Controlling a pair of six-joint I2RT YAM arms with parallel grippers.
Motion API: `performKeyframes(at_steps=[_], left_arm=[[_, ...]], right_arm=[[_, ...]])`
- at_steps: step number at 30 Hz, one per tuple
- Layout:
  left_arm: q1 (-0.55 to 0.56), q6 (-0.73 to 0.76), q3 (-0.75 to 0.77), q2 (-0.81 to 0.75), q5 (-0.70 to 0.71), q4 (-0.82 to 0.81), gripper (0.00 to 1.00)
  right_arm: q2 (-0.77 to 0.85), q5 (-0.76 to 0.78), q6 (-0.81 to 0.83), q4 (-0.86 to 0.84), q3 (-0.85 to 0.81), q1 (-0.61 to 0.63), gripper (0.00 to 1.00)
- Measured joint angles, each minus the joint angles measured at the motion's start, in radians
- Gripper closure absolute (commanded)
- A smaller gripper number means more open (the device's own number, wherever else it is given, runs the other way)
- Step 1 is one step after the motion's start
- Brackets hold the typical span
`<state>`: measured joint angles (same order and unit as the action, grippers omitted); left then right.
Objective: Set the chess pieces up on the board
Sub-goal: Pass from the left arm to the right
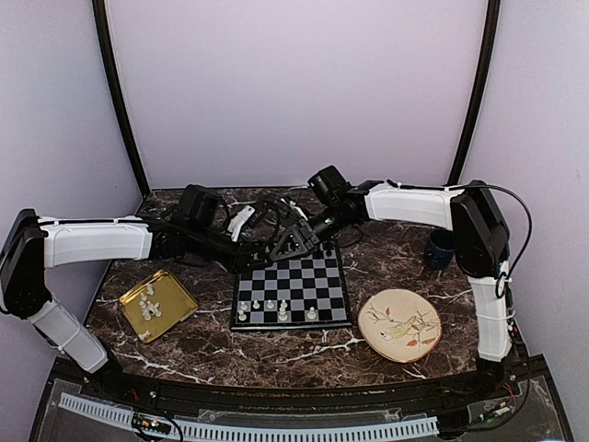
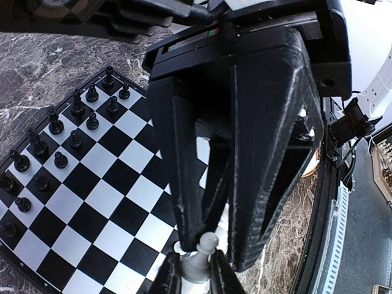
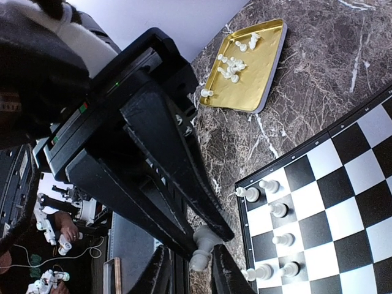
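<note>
Seven white chess pieces point(image 1: 270, 305) stand on the near rows of the board point(image 1: 304, 276); more lie in the gold tray point(image 1: 175, 299) beside it. Over the far rows, my left pincer point(image 2: 196, 272) is clamped on a white pawn point(image 2: 201, 260). My right pincer point(image 3: 191, 269) flanks it too; I cannot tell whether it grips.
</note>
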<state>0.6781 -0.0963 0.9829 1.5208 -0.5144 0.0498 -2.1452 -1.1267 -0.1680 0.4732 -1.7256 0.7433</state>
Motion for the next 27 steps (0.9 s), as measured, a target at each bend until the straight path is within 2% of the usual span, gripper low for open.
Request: performKeyframes(at_steps=[6, 17, 27], left_arm=[[-0.001, 0.000, 0.000, 0.001, -0.002, 0.003, 0.95], [-0.001, 0.007, 0.000, 0.003, -0.019, 0.006, 0.95], [-0.001, 0.008, 0.000, 0.003, -0.019, 0.011, 0.93]], right_arm=[[0.000, 0.000, 0.000, 0.000, 0.002, 0.000, 0.84], [0.000, -0.004, -0.047, -0.021, 0.006, 0.000, 0.83], [-0.003, -0.006, -0.079, -0.042, 0.011, -0.002, 0.95]])
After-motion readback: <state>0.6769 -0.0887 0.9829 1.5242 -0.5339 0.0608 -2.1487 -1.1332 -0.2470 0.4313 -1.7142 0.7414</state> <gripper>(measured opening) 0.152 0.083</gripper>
